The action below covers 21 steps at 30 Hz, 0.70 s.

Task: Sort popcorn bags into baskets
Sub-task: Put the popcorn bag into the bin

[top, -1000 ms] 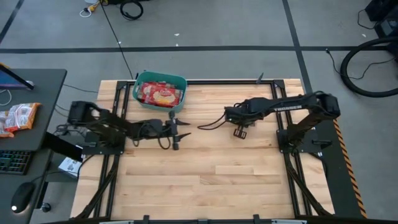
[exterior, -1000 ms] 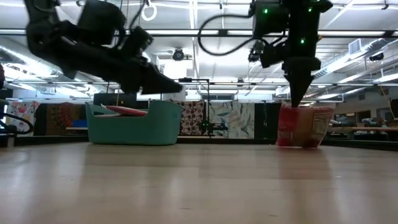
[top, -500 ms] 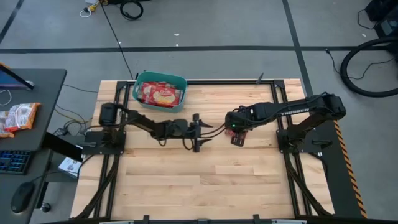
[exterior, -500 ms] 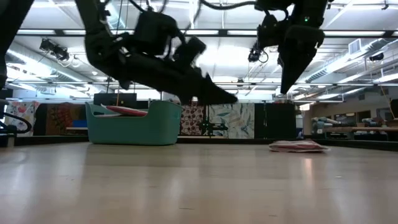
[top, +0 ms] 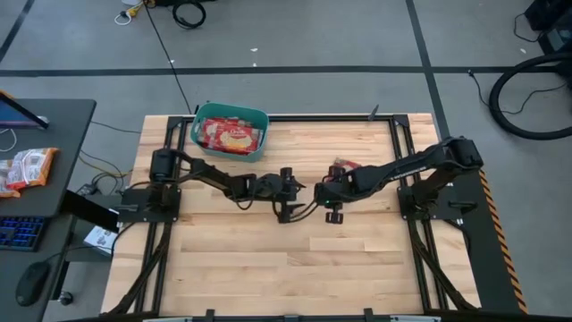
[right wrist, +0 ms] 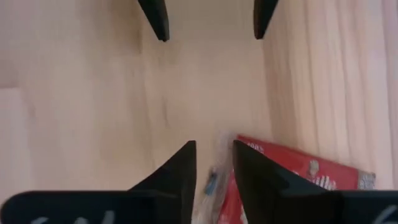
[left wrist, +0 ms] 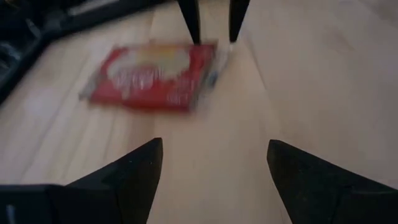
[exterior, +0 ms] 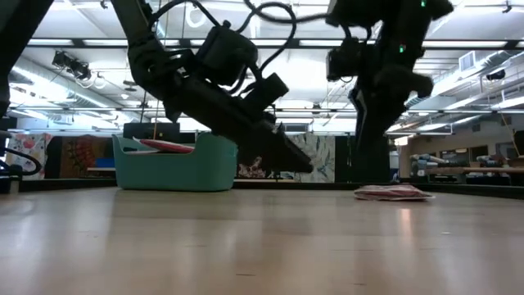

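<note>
One red popcorn bag (left wrist: 149,78) lies flat on the wooden table right of centre, also seen as the bag (top: 342,166) from above and the bag (exterior: 393,192) in the low view. The teal basket (top: 259,116) stands at the far left with several bags (top: 231,136) inside. My left gripper (left wrist: 214,162) hovers open at mid-table, pointing toward the bag, a short way from it. My right gripper (right wrist: 214,162) hangs open well above the table, beside the bag's (right wrist: 298,174) near edge, facing the left gripper (top: 295,192).
A dark desk at the left of the table carries more packets (top: 27,168), a keyboard and a mouse. A black metal frame (top: 402,192) borders the table. The near half of the wooden top (top: 295,268) is bare.
My right gripper stood on the top of the bag, which was upright on the table; it has let go, and the bag has fallen flat. That gripper has then gone down and toward the table's near left. My left gripper has swung from beside the basket toward the table's centre and sunk.
</note>
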Each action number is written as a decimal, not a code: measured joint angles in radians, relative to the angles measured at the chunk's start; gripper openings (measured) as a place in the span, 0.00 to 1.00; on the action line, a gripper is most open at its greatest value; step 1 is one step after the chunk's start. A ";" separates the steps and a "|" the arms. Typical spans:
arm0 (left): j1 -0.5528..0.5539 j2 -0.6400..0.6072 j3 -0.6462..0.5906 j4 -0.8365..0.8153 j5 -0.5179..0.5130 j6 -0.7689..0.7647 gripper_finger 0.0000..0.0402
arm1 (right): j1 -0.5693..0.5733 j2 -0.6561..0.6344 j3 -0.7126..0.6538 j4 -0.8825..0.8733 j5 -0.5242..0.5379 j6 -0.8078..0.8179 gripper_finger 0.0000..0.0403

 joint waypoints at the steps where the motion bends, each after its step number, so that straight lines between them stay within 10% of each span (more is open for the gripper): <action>1: 0.003 -0.007 0.000 -0.030 -0.004 0.001 0.73 | 0.000 0.006 -0.011 0.022 0.009 -0.005 0.28; 21: 0.075 -0.092 0.000 -0.269 0.007 -0.002 0.71 | -0.107 0.167 -0.031 0.130 -0.019 -0.288 0.37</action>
